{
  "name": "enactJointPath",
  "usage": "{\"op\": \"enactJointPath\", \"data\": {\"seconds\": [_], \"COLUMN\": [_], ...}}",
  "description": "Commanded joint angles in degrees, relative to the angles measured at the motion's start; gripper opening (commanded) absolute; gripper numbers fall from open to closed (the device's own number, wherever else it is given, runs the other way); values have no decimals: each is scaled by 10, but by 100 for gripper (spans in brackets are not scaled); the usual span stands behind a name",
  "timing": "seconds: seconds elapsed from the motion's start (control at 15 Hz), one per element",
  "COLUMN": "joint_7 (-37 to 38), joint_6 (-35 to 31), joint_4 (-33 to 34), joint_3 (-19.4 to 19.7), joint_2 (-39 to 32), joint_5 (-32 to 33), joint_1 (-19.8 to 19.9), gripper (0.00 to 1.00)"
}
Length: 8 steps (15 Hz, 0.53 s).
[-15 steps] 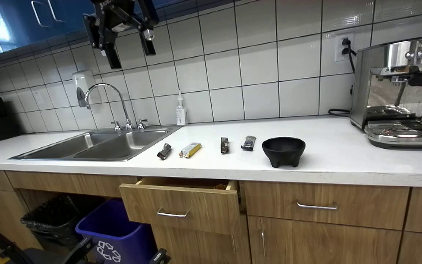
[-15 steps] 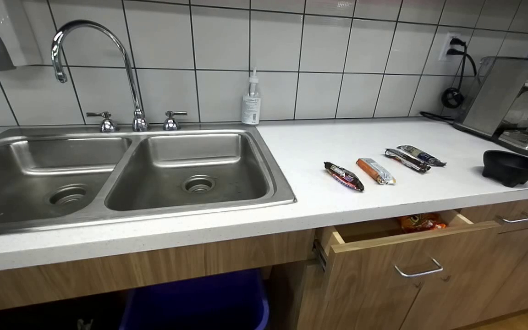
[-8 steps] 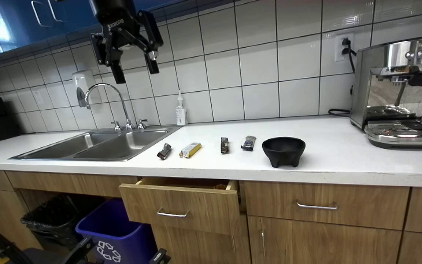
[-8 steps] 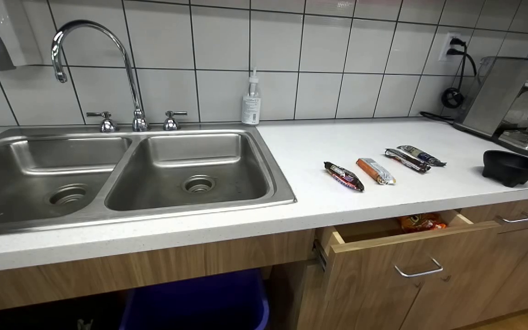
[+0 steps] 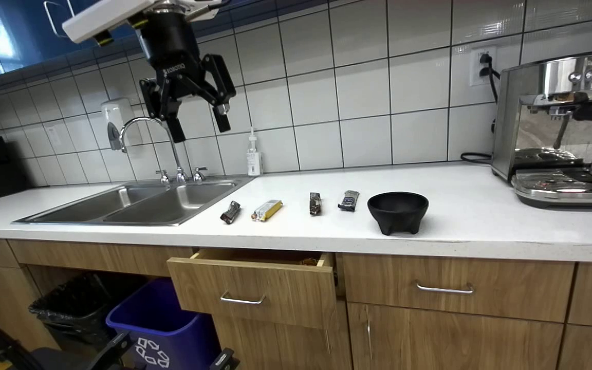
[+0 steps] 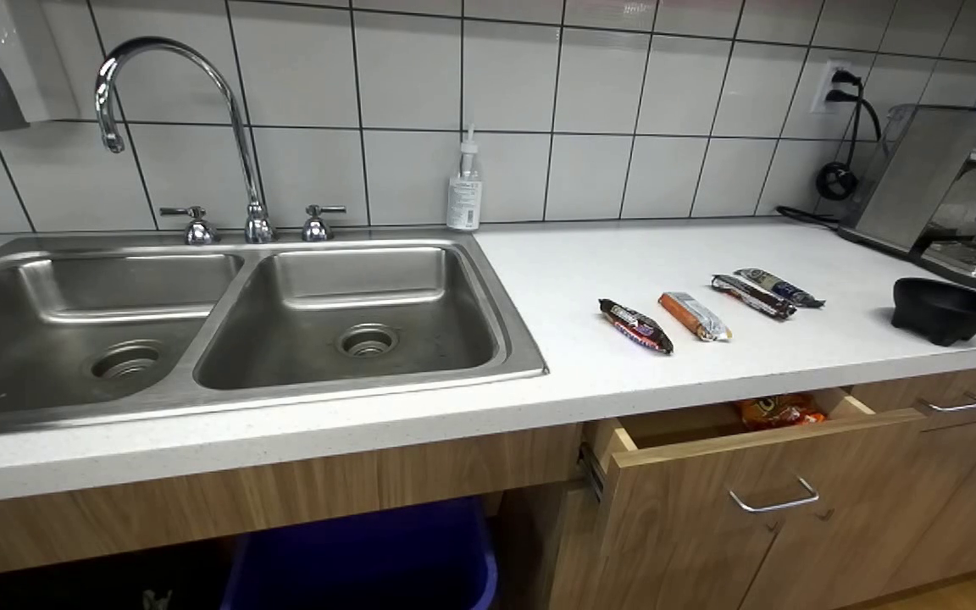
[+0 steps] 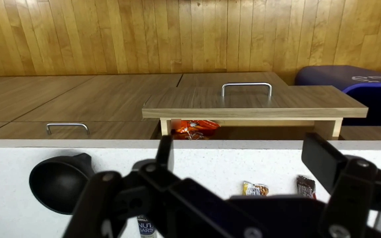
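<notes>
Above the bench (image 5: 460, 195): from where I stand, the robot's fingers (image 5: 222, 121) hang well apart, holding nothing.
Yellow-wrapped bar (image 5: 266, 210): on the bench, well below; in the wrist view its end shows between the fingers, long axis running roughly wall (image 5: 368, 92) to drawer (image 5: 291, 293), across their line of opening.
Nearer the sink (image 6: 501, 307): a dark-wrapped bar (image 6: 635, 327).
Toward the black footed bowl (image 5: 398, 218): another dark bar (image 6: 753, 296), then the nut bar (image 6: 779, 287).
Drawer: pulled open, orange packet (image 6: 780, 411) inside.
</notes>
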<state>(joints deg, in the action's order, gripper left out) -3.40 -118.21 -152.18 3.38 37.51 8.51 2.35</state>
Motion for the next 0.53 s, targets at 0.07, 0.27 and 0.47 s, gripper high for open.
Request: {"op": "enactJointPath", "data": {"seconds": [0.07, 0.27, 0.47], "joint_7": [19, 24, 29], "joint_6": [-61, -95, -132], "joint_4": [-22, -32, -42], "joint_3": [-10, -13, -17], "joint_2": [-33, -59, -85], "joint_5": [-10, -13, -14], "joint_1": [-1, -1, -2], "gripper": [100, 100, 100]}}
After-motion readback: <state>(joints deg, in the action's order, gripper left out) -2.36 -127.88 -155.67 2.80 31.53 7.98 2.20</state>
